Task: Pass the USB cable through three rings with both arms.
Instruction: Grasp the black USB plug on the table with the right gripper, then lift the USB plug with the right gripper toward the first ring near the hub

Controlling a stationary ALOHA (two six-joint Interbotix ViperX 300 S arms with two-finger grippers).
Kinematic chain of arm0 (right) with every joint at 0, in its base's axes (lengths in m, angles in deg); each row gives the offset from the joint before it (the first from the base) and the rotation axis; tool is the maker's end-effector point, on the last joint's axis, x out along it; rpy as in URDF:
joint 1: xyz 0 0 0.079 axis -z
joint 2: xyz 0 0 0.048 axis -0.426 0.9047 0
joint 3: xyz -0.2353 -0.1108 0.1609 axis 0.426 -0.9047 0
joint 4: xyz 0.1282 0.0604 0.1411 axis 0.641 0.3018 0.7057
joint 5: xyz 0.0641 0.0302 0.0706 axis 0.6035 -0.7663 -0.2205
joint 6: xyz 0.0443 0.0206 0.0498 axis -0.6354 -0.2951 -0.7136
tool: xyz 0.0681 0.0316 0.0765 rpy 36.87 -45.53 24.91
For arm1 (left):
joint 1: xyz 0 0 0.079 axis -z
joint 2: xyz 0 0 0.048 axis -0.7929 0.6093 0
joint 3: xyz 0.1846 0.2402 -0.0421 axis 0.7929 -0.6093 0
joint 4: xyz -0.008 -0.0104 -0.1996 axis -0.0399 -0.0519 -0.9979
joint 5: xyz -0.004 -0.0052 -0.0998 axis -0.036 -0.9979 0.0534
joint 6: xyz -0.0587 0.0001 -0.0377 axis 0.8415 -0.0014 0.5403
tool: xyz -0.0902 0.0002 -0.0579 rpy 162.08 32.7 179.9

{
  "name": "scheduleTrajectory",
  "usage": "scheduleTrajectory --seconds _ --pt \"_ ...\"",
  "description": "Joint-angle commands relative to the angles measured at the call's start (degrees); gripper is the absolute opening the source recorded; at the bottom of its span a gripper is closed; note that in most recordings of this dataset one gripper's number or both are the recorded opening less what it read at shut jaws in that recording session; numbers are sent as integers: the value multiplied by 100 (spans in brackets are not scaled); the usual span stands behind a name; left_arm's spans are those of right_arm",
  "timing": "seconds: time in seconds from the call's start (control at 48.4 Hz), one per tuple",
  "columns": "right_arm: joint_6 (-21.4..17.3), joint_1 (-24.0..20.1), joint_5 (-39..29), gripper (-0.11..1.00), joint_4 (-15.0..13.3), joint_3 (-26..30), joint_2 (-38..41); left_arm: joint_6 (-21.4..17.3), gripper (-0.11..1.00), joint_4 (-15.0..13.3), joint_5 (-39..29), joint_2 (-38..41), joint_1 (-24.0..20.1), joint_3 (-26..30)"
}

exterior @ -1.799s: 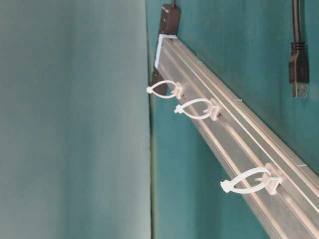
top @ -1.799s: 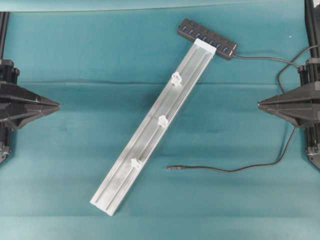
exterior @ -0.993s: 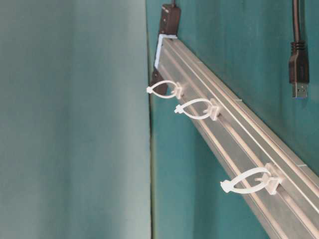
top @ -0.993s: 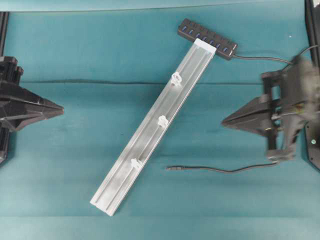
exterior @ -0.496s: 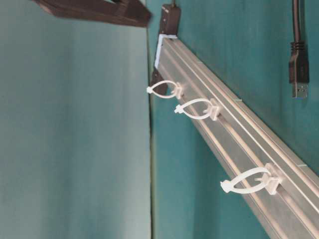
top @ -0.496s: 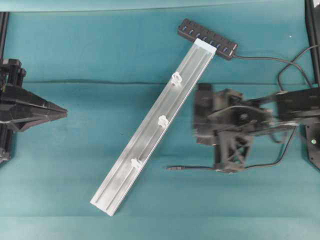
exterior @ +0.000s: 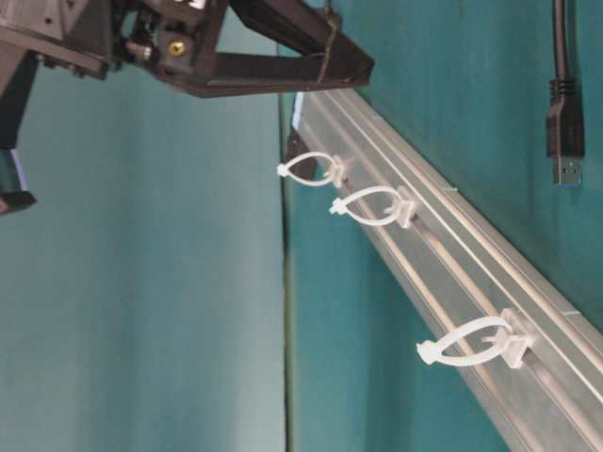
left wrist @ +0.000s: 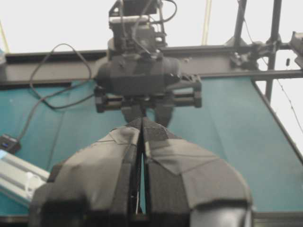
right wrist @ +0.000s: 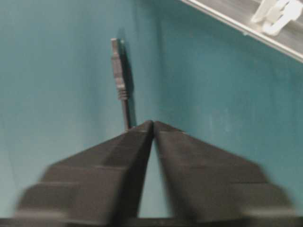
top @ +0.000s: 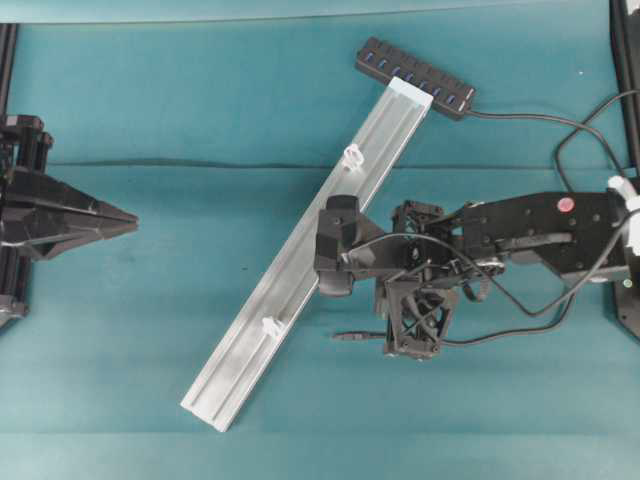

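Your right hand (right wrist: 153, 124) is closed with its fingertips meeting on nothing, and it points down at the table (top: 150, 350) with the plug (right wrist: 116, 59) just ahead of the tips and a little to their left. The cable (right wrist: 125, 111) runs back from the plug and passes out of sight beneath the fingers. That placement makes sense, since the plug is the free end and lies on this hand's side of the rail (exterior: 452, 235), so this is the hand to take it. You will need to part the fingers before they can close on the plug. The cable's other end sits in the hub (top: 415, 75) at the far end of the rail, well off to this hand's right. All three rings (exterior: 372, 205) stand empty along the rail, ahead and to the right of the right hand, so no threading is done yet. Your left hand (top: 130, 217) is also shut and empty, held level on the opposite side of the rail and facing the right hand. It is likely kept there to take the plug once it pokes through a ring. The plug lies roughly along the hand's reach, so I judge a pinch across its body the easy grip
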Motion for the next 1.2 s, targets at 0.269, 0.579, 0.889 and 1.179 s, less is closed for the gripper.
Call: scheduleTrajectory --seconds 0.269,0.579,0.889,1.179 --pt "-79 -448 167 82 -158 9 729 -35 -2 18 35 26 -70 158" --pt "-88 -571 457 81 -202 70 1195 -35 -2 18 35 88 -70 158" --pt "-88 -563 501 80 -404 26 1292 18 -2 18 18 132 -70 149" --pt "-123 -615 563 61 -413 -44 1433 26 -2 18 26 158 -35 149"
